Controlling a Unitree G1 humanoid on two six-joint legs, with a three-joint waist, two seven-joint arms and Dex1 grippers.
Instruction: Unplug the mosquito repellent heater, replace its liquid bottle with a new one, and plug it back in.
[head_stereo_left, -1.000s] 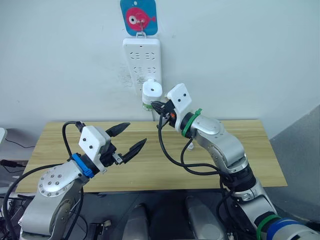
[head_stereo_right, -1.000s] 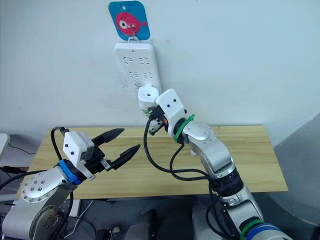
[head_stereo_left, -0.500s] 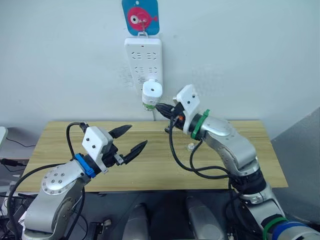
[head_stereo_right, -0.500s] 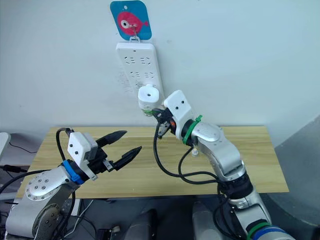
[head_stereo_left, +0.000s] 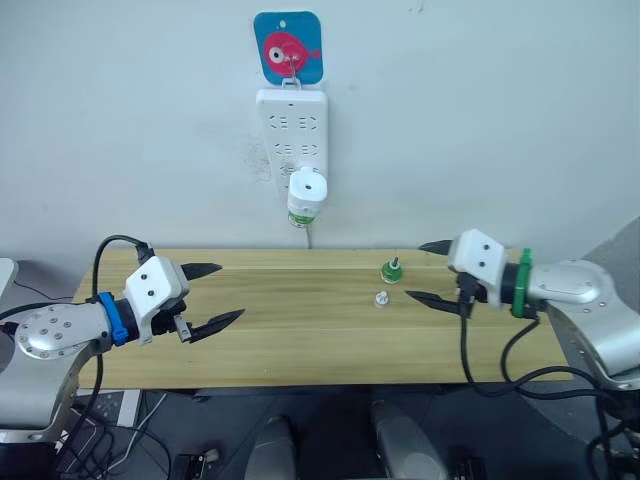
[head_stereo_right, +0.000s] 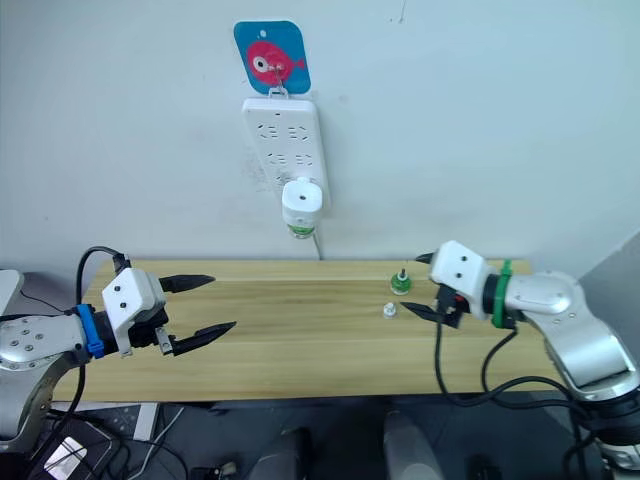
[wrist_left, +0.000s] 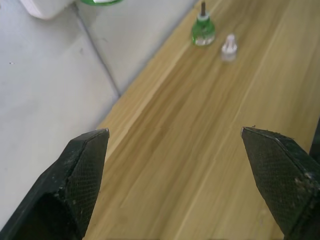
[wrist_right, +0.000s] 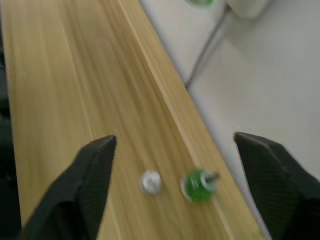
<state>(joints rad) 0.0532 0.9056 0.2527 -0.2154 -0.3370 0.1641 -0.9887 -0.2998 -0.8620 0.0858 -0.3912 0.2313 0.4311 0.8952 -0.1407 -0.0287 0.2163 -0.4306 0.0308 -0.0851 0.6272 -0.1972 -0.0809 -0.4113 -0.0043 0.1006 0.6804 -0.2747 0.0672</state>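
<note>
The mosquito repellent heater (head_stereo_left: 306, 190), a small white rounded unit with a round dark hole in its face, sits plugged into the lowest row of the white power strip (head_stereo_left: 291, 125) on the wall, a translucent green bottle (head_stereo_left: 301, 217) showing at its underside. The strip hangs from a hook on a blue card with a pink fish (head_stereo_left: 290, 47) at 12 o'clock above it, and a cord (head_stereo_left: 308, 235) drops from the strip behind the wooden worktop (head_stereo_left: 300, 340).

On the worktop at about 5 o'clock from the heater stands a second tiny green bottle (head_stereo_left: 391, 270), upright, with a thin dark wick stem rising from its neck. A small white screw cap (head_stereo_left: 381, 298) lies just beside it at its 7 o'clock, apart from it.

The right gripper (head_stereo_left: 428, 272) hovers at 3 o'clock of that bottle, near but not touching, its two black jaws spread wide and empty. The left gripper (head_stereo_left: 210, 295) hangs over the worktop's far left end, well apart from the bottles, jaws likewise spread and holding nothing.
</note>
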